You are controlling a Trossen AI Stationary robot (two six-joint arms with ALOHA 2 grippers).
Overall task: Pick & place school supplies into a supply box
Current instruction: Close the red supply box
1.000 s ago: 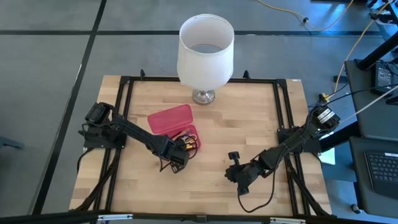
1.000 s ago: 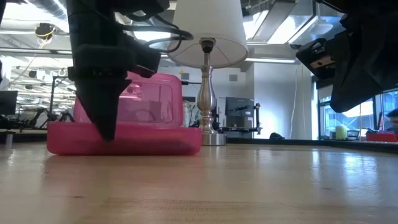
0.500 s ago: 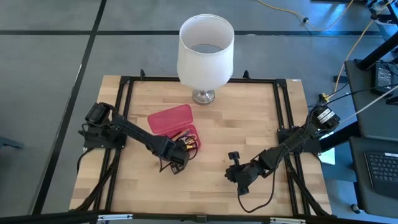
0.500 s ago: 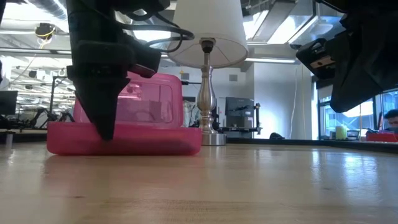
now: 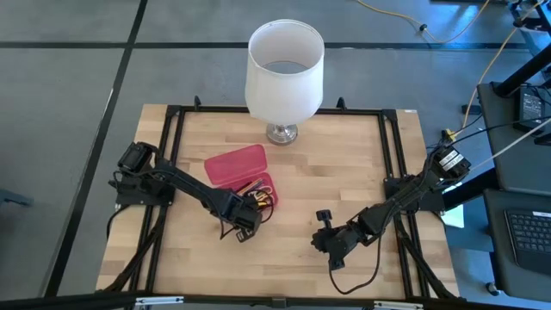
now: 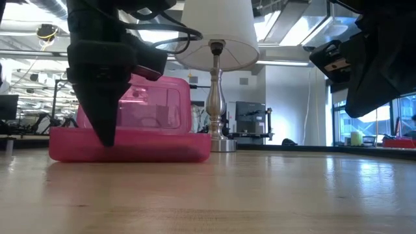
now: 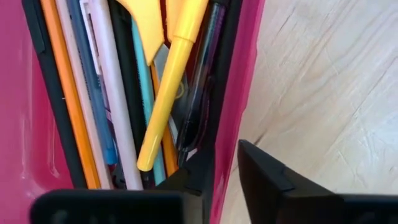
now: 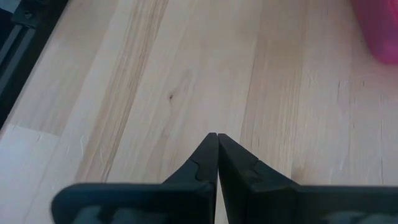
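Observation:
The red supply box lies open left of the table's middle, its lid standing up behind the tray. Inside lie the school supplies: a yellow pen, yellow scissor handles, and orange, pale, blue and black pens side by side. My left gripper points down at the tray's near long wall, toward its left end, and is shut on that wall. My right gripper hangs shut over bare wood at the near right, holding nothing. My left gripper takes the tray's near long wall between its two fingers, one finger inside the tray beside the pens and the other outside over the wood. The fingers come from above, pointing down. The tray rests flat on the table.
A tall lamp with a big white shade stands on its metal foot at the far middle of the table. Black frame rails run along the table's sides. Bare wood lies between the box and the near edge.
My left gripper has stayed in place over the tray's near wall and has drawn its fingers together onto that wall. The box and the supplies in it have not moved.

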